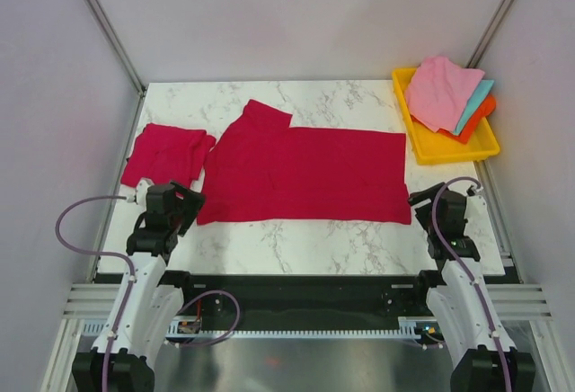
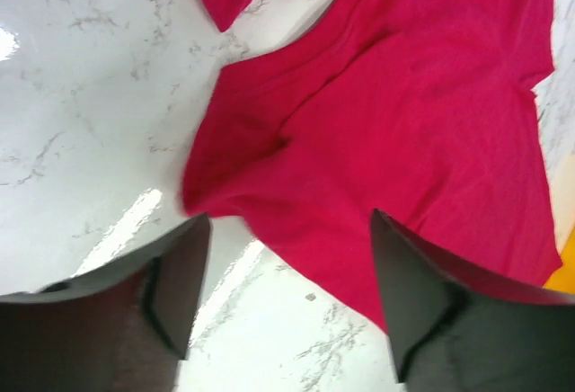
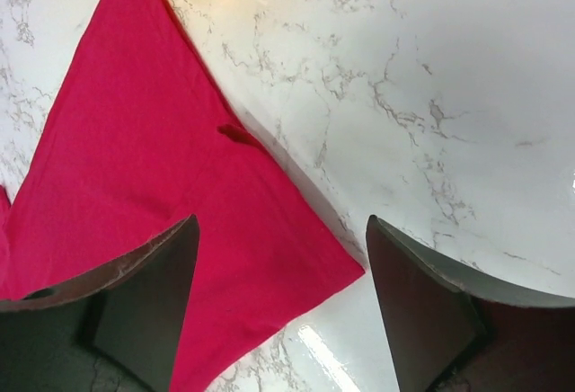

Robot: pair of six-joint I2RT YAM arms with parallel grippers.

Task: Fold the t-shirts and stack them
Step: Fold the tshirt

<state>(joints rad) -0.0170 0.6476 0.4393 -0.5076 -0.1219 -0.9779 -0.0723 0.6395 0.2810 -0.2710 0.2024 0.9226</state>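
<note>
A yellow tray sits at the far right corner of the white marble table. It holds a pile of cloths, a pink cloth on top, a teal cloth and an orange cloth beneath.

Your bench was polished white marble with grey veins, glossy enough to throw glare near its front edge. The spread t-shirt at mid-bench and the smaller t-shirt by the left edge were soft, matt crimson cloth, lightly creased. The tray at the back right corner looked like smooth yellow plastic. The left pincer and the right pincer were dull matt black.
</note>
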